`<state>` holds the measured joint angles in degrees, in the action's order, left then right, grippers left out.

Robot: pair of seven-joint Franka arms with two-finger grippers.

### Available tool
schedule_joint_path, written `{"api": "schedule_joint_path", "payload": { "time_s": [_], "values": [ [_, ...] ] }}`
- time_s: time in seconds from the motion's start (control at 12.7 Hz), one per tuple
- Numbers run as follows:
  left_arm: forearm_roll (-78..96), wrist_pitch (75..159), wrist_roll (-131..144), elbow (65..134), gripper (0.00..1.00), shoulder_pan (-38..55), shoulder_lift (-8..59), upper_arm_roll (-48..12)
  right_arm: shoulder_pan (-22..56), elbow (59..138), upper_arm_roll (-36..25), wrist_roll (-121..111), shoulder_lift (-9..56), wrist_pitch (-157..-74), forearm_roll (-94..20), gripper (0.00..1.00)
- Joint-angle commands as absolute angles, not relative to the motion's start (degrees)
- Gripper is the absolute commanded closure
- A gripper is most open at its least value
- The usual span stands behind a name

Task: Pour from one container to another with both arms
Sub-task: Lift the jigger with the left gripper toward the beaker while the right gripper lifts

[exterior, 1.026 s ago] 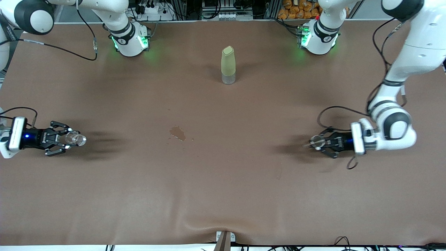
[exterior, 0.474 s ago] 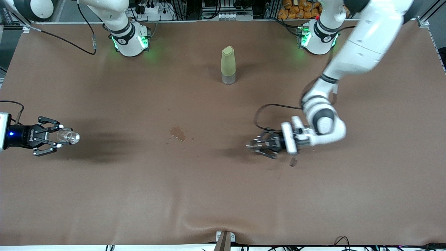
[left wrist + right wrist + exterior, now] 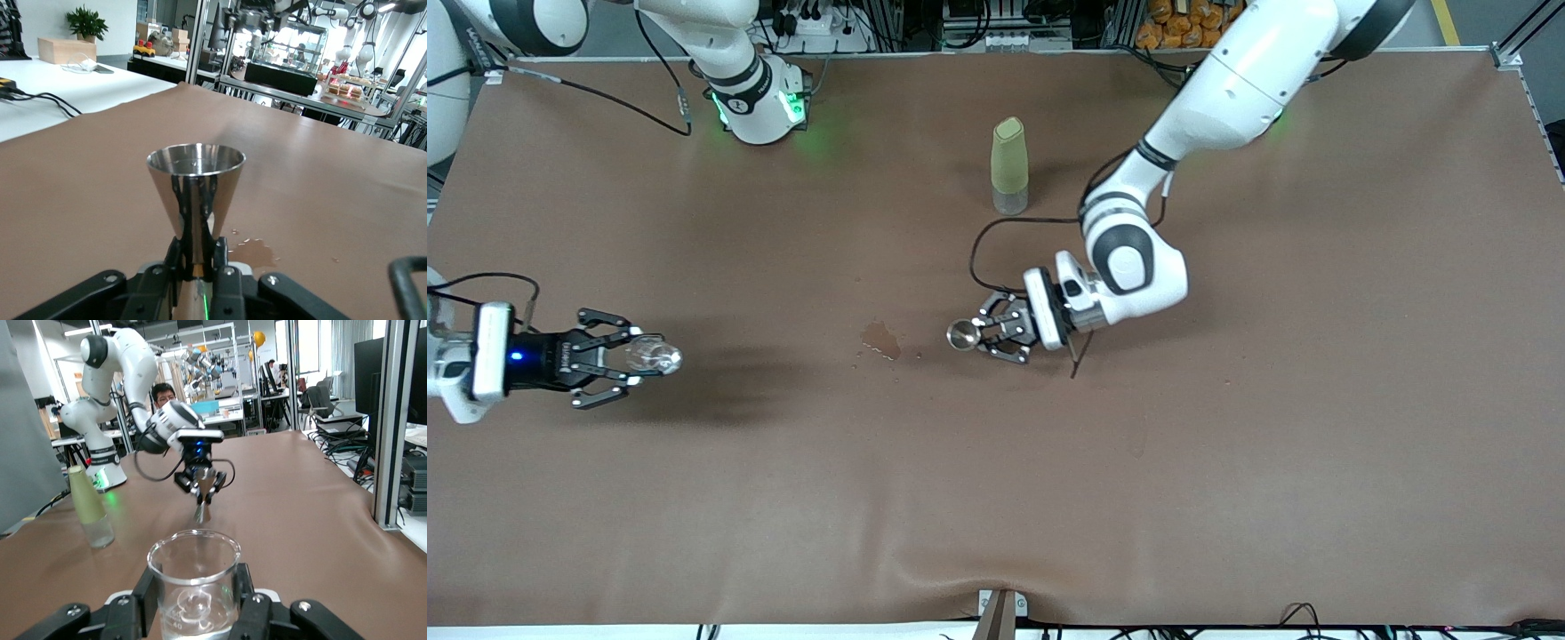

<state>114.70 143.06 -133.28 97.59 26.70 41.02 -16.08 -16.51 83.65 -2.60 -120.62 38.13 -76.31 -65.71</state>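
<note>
While both grips hold:
Left gripper (image 3: 985, 335): clamped on jigger (image 3: 961, 335), over mid-table.
Right gripper (image 3: 624, 357): clamped on glass cup (image 3: 651, 357), well apart, toward the right arm's end.

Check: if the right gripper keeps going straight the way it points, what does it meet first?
Likely the jigger held by the left gripper. The right gripper, jaws shut on the glass cup, points across the table toward it, passing above the spill. Heights are hard to compare.

Open brown table (image 3: 1227, 498) between the grippers, only the bottle (image 3: 1009, 166) standing near the bases
</note>
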Motion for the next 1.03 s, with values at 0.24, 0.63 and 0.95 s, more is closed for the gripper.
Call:
{"api": "schedule_joint_path", "payload": {
  "time_s": [0.24,0.63,0.95],
  "values": [
    [120.9,152.9,-134.4,89.1,1.00,36.6,44.9,-14.9,-10.7,99.8,-3.0,-120.3,27.8,-84.4,-72.4,0.78],
    [122.3,155.0,-134.4,86.4,1.00,39.5,46.8,-14.9,-4.8,113.2,-3.0,-122.2,19.7,-92.4,-79.3,0.78],
    [122.3,155.8,-134.4,83.0,1.00,40.8,49.8,-13.6,1.7,122.1,-3.0,-124.5,12.2,-100.2,-84.1,0.78]
  ]
}}
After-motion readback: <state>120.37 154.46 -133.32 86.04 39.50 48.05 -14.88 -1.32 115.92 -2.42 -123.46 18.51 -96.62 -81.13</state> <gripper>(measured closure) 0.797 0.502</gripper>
